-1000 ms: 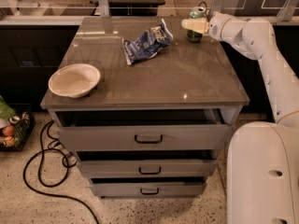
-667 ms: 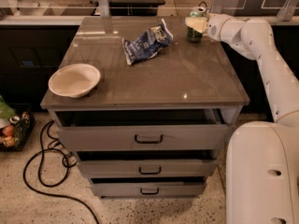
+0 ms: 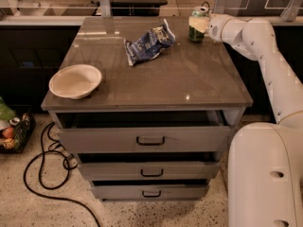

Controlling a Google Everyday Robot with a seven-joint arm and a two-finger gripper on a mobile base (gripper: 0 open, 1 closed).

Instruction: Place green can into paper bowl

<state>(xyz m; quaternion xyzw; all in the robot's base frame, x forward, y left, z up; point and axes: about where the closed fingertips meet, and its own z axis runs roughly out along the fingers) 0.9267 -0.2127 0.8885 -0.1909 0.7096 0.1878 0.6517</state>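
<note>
The green can (image 3: 196,28) is upright at the far right back corner of the grey table top (image 3: 189,74). My gripper (image 3: 202,24) reaches in from the right on the white arm (image 3: 258,41). It is shut on the green can, with a pale finger (image 3: 200,24) across the can's upper side. I cannot tell whether the can rests on the table or hangs just above it. The paper bowl (image 3: 75,81) sits empty at the table's front left corner, far from the gripper.
A wrinkly blue-and-white snack bag (image 3: 147,44) lies at the back middle of the table, between can and bowl. The table has three drawers (image 3: 150,140), all slightly open. My white base (image 3: 265,174) stands at the front right. A black cable (image 3: 45,174) lies on the floor.
The gripper has settled closer around the can and more of the can's green side shows. The can has stayed in the same place in the view. Bowl and bag have not moved.
</note>
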